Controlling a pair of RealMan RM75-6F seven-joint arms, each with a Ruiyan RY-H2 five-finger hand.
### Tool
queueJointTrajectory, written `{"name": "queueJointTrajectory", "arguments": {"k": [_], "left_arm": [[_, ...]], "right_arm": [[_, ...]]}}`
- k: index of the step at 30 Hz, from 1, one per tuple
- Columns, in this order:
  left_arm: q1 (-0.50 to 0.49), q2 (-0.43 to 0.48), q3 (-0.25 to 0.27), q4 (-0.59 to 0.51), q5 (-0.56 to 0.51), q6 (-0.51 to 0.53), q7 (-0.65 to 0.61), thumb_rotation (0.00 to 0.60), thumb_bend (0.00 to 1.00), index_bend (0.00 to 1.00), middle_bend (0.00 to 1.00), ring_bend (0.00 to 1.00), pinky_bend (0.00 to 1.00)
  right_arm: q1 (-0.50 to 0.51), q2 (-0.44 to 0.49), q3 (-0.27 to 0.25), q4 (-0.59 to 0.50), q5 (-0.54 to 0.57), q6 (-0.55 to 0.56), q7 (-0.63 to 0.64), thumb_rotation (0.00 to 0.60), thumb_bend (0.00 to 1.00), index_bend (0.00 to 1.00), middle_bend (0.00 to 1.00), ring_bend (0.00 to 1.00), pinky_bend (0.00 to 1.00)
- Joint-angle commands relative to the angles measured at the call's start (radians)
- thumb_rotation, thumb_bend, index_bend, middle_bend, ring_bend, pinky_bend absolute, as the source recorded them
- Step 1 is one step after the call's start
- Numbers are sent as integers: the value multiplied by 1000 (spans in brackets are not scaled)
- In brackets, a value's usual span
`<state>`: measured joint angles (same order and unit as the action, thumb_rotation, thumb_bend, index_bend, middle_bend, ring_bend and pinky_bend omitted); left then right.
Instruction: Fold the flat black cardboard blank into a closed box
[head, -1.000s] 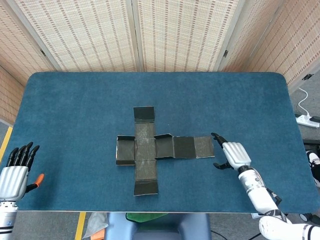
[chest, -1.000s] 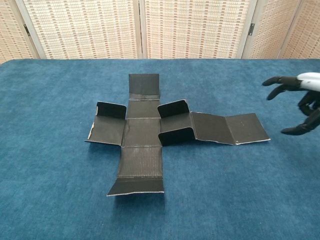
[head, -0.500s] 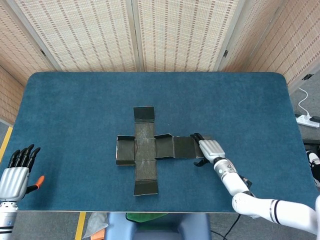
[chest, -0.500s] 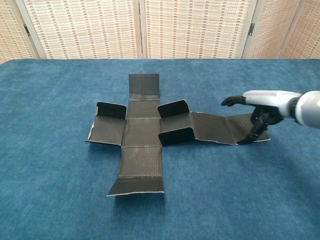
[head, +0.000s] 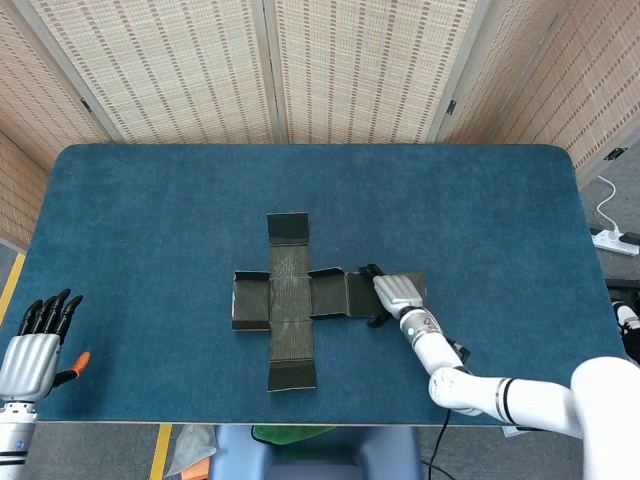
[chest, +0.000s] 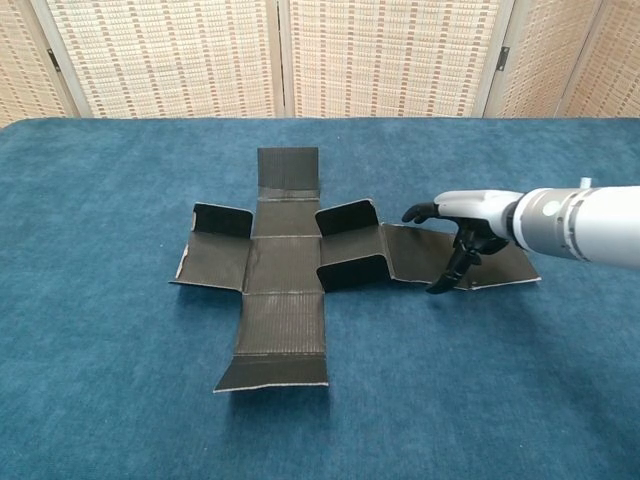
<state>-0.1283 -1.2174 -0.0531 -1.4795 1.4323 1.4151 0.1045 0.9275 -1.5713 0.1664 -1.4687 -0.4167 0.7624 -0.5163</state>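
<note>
Right robot hand (chest: 462, 226), fingers spread, hovers over unmarked black cardboard blank (chest: 290, 270).

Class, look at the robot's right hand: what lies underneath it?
Under the right hand lies the long right arm of the black cardboard blank, flat on the blue table. The hand covers the panel's middle, so contact there cannot be seen.

One flat black cardboard blank (head: 300, 297) is seen on one blue tabletop (head: 150, 220). Two hands are counted: the left hand (head: 28, 355) and the right hand (head: 398, 295).
</note>
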Motion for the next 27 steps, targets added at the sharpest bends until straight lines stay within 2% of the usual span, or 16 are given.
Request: {"name": "queueJointTrajectory", "arguments": {"k": [1,10,15,18,22,23,25,27], "left_arm": [[0,-1,0,3,-3,-2,-2,600,278,0,0,0,43],[-6,-5,1,12,-6,-15,-8,600,277,0,0,0,43],[-7,-5,1,16,-9,-19,-11,600,277,0,0,0,43],[-12,-5,1,16,-9,-27,-16,600,277,0,0,0,43],[-34,-4,-4,20,4,-50,-48,600,277,1,0,0,44],[-42,-7,-9,25,8,-54,-58,600,277,12,0,12,55],[-61,-20,-22,41,12,-64,-84,600,278,53,11,76,107],[-91,-41,-42,65,15,-84,-119,600,278,121,66,202,223]], "right_arm": [[18,-15,-5,21,18,3,-8,600,174,0,0,754,1000],[62,-50,-24,71,73,3,-25,600,179,0,5,754,1000],[84,-61,-35,90,95,-1,-42,600,227,22,62,756,1000],[101,-67,-41,95,108,2,-60,600,273,137,135,762,1000],[105,-67,-36,80,96,29,-55,600,340,344,262,776,1000],[100,-65,-33,72,83,35,-45,600,344,365,276,779,1000],[88,-57,-24,55,54,43,-21,600,349,397,306,785,1000],[71,-45,-16,29,5,55,11,600,350,405,324,785,1000]]}}
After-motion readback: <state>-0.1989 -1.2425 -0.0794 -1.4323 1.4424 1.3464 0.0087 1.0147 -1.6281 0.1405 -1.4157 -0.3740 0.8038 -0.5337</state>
